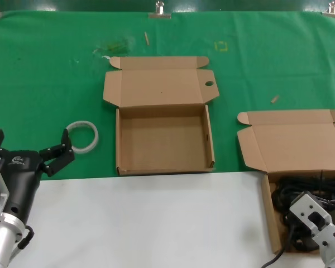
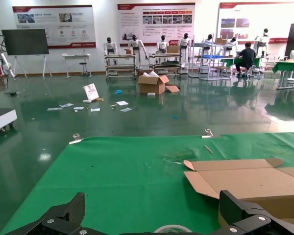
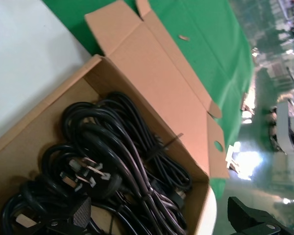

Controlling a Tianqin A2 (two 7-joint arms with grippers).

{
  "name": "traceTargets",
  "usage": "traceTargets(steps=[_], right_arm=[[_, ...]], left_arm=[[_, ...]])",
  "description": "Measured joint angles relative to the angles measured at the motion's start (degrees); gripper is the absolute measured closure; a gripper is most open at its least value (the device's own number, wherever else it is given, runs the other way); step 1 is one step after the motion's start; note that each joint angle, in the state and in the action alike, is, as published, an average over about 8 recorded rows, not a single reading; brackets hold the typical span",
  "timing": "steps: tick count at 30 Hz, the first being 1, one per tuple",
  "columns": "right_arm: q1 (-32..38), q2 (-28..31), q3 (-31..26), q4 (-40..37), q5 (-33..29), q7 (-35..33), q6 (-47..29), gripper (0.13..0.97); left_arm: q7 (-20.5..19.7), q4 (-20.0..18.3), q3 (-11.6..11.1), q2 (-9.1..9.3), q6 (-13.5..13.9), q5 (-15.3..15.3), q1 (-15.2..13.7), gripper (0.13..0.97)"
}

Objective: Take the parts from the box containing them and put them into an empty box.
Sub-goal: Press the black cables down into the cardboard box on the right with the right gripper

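My right gripper (image 3: 159, 215) is hovering, fingers spread apart, over the black power cords (image 3: 112, 161) bundled in the cardboard box (image 1: 271, 215) at the near right. My left gripper (image 1: 30, 148) (also spread apart) is waiting near left, just beside the white tape ring (image 1: 82, 136). The empty box (image 1: 163, 139) is sitting mid-table.

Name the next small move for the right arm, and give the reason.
Probably lower the right gripper onto the nearest bundle of power cords. It hangs open just above them in the full box, nothing held, and the empty box is bare.
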Motion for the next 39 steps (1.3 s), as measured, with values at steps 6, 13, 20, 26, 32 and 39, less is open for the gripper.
traceTargets(steps=[6,13,20,26,32,39], right_arm=[[1.89,0.00,0.72,-2.42,1.33,-3.78,-0.29,0.129],[2.53,0.00,2.22,-3.16,1.66,-6.48,-0.29,0.129],[2.49,0.00,4.23,-3.18,2.29,-8.48,-0.80,0.129],[2.73,0.00,5.38,-3.78,2.57,-9.80,-2.31,0.129],[3.26,0.00,5.90,-4.74,2.88,-11.38,-3.64,0.140],[3.69,0.00,5.79,-6.21,3.40,-12.32,-4.85,0.183]], left_arm=[[0.00,0.00,0.00,0.00,0.00,0.00,0.00,0.132],[0.00,0.00,0.00,0.00,0.00,-0.01,0.00,0.132],[0.00,0.00,0.00,0.00,0.00,-0.01,0.00,0.132],[0.00,0.00,0.00,0.00,0.00,-0.01,0.00,0.132],[0.00,0.00,0.00,0.00,0.00,-0.01,0.00,0.132],[0.00,0.00,0.00,0.00,0.00,-0.01,0.00,0.132]])
